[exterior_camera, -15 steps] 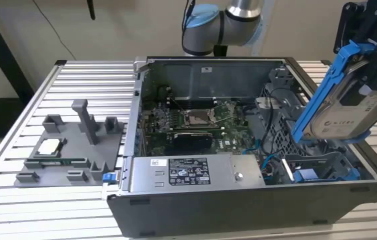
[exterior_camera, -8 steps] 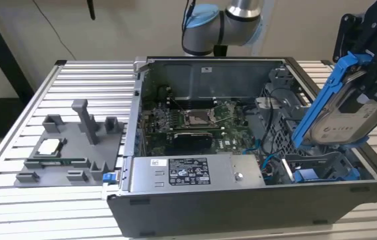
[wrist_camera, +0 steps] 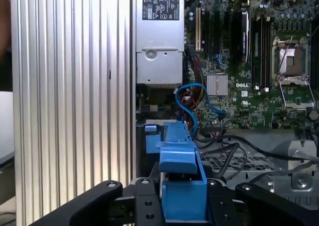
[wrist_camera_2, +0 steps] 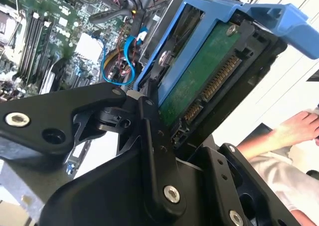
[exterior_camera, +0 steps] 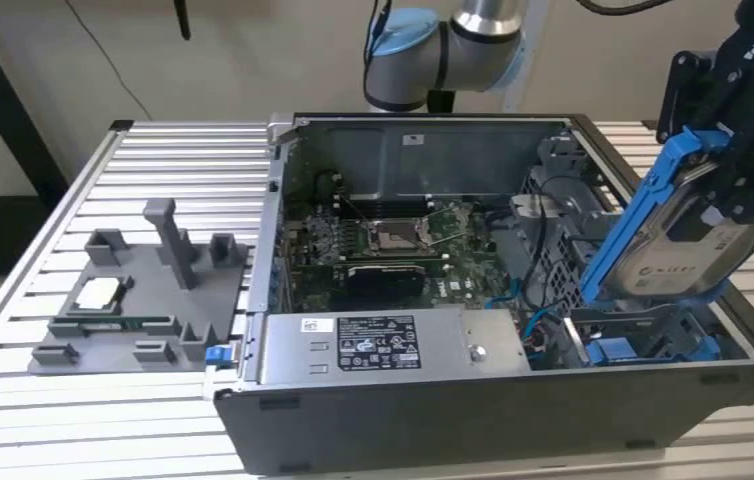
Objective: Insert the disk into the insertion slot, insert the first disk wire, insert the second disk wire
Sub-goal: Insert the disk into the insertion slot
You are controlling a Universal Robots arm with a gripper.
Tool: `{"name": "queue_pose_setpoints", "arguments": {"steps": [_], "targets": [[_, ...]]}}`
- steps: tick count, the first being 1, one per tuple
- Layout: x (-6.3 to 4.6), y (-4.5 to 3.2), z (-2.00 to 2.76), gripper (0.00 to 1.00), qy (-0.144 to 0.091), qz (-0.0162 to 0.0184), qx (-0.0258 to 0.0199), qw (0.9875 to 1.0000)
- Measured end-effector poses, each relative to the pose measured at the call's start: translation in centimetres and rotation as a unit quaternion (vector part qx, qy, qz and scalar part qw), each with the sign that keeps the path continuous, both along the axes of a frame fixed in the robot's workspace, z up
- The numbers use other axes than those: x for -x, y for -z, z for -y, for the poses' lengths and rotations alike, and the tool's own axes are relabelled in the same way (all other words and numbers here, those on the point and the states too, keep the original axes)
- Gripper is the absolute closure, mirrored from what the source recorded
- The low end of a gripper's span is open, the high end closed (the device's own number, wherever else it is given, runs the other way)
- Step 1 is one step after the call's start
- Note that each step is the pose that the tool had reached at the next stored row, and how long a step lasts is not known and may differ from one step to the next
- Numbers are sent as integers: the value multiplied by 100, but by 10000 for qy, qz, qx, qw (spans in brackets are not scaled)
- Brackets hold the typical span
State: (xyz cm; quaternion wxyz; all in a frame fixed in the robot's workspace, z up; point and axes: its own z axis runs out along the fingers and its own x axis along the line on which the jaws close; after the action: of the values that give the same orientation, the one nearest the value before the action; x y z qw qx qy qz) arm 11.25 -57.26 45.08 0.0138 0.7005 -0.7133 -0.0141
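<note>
My gripper (exterior_camera: 731, 180) is shut on the disk (exterior_camera: 677, 245), a silver-grey drive in a bright blue carrier frame. It hangs steeply tilted over the case's corner at the exterior view's right. Its lower end dips toward the insertion slot (exterior_camera: 651, 335), the grey-blue bay where another blue carrier (exterior_camera: 613, 351) lies. The second wrist view shows the disk's green underside (wrist_camera_2: 199, 81) between the black fingers (wrist_camera_2: 149, 121). In the first wrist view the blue frame (wrist_camera: 182, 186) sits in the gripper (wrist_camera: 182, 208), above the bay (wrist_camera: 149, 151). A looped blue wire (wrist_camera: 192, 99) lies beside the bay.
The open dark grey computer case (exterior_camera: 484, 420) holds a motherboard (exterior_camera: 391, 240) and a silver power supply (exterior_camera: 391, 345). A grey fixture (exterior_camera: 137, 290) with small parts stands on the slatted table at the exterior view's left. A person's hand (wrist_camera_2: 294, 131) is near the table.
</note>
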Motion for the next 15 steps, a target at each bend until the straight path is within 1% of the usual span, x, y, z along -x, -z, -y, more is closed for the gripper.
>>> {"name": "queue_pose_setpoints", "arguments": {"steps": [8, 15], "targets": [[-69, 147, 0, 67, 0, 0, -15, 10000], [-81, 274, 0, 67, 0, 0, -19, 10000]]}}
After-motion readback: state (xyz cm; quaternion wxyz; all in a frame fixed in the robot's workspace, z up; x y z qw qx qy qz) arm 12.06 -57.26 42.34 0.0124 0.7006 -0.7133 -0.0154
